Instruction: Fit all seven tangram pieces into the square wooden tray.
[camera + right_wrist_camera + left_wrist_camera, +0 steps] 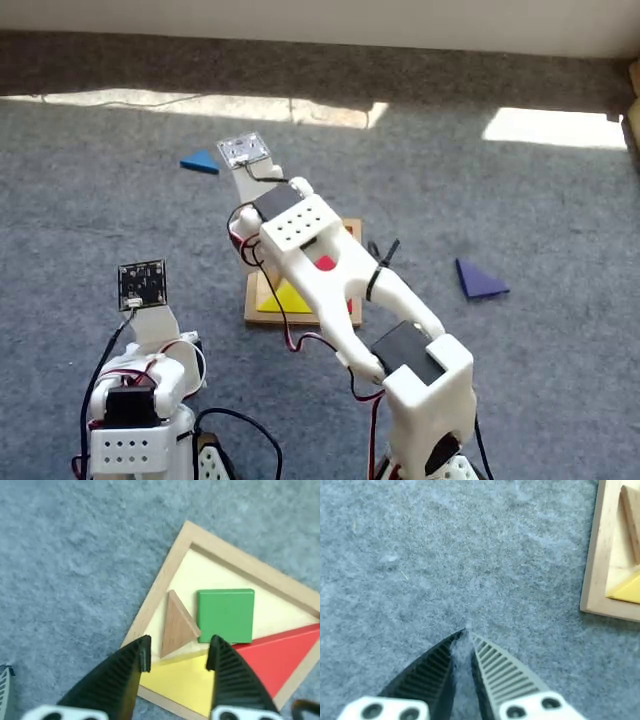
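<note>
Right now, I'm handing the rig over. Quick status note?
Left gripper: shut, empty, over the carpet beside the tray.
Right gripper: open, empty, above the tray.
Done: wooden triangle, green square, red triangle and yellow triangle are in the tray.
To do: light blue triangle and dark blue triangle lie out on the carpet.

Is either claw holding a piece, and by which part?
Nothing is held: the right gripper is open above the tray, the left gripper shut and empty.

The far triangle (200, 162) lies behind and left of the tray (255, 308), the near triangle (481, 280) to its right.
</note>
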Robot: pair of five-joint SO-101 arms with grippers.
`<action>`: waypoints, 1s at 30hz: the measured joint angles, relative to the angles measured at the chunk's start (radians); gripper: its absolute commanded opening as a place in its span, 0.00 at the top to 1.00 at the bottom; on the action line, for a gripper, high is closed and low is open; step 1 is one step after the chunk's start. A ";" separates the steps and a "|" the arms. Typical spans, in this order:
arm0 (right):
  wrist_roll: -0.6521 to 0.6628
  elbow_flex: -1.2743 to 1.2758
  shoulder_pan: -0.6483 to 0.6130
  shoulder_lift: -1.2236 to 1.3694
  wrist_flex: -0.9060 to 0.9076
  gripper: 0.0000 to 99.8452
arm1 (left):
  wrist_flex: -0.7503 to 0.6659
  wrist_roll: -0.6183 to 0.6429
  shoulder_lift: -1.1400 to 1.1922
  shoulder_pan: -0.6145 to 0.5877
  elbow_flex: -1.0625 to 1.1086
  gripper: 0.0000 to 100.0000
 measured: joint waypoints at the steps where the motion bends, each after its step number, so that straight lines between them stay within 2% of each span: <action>1: 0.005 -0.018 0.003 0.000 0.014 1.00 | 0.000 0.000 0.000 0.000 0.000 1.00; 5: 0.086 -0.051 0.008 0.000 0.018 0.99 | 0.000 0.000 0.000 0.000 0.000 1.00; 9: 0.109 -0.037 0.006 0.000 -0.011 0.99 | 0.000 0.000 0.000 0.000 0.000 1.00; 18: 0.115 0.212 0.021 0.000 -0.163 0.99 | 0.000 0.000 0.000 0.000 0.000 1.00; 30: 0.115 0.250 0.060 -0.003 -0.103 0.99 | 0.000 0.000 0.000 0.000 0.000 1.00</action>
